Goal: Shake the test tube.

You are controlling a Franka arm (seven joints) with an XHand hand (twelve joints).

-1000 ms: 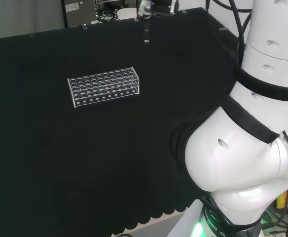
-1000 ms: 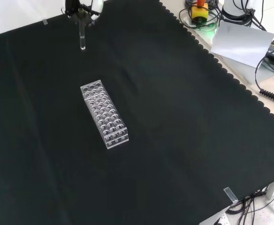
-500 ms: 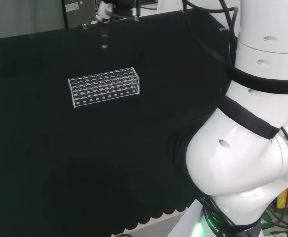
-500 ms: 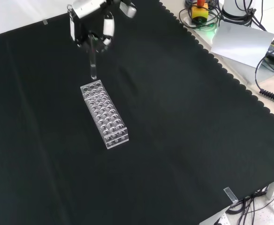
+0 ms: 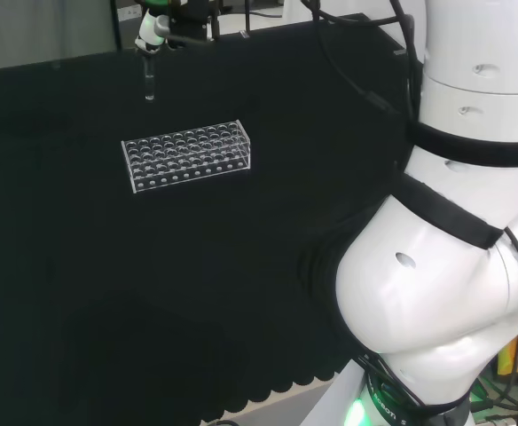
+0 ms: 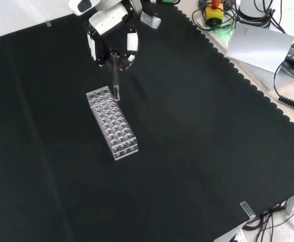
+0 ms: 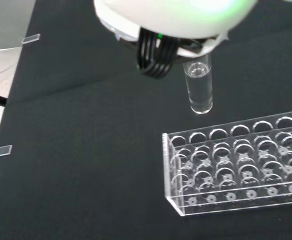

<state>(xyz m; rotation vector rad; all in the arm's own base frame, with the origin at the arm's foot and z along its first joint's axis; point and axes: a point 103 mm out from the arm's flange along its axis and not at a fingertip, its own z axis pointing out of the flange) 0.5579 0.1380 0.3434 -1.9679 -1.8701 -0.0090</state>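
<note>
A clear glass test tube (image 6: 116,80) hangs upright from the black and white hand (image 6: 113,31), whose fingers are curled round its top. In the front view the tube's lower end is just right of the far end of the clear plastic rack (image 6: 112,122). The head view has the tube (image 5: 149,78) held by the hand (image 5: 157,23) above the cloth, beyond the rack (image 5: 186,154) and near its left end. From the wrist camera the tube (image 7: 199,88) hangs close to the corner of the rack (image 7: 238,166). The rack's holes look empty.
The black cloth (image 6: 197,151) has a scalloped edge at the right of the front view, with cables, a yellow and red button (image 6: 214,12) and a grey sheet (image 6: 260,46) beyond it. The arm's white links (image 5: 454,266) fill the right of the head view.
The hand has carried the tube toward the rack: leftward in the head view, downward and rightward in the front view. The tube now hangs by the rack's far end. The rack has not moved.
</note>
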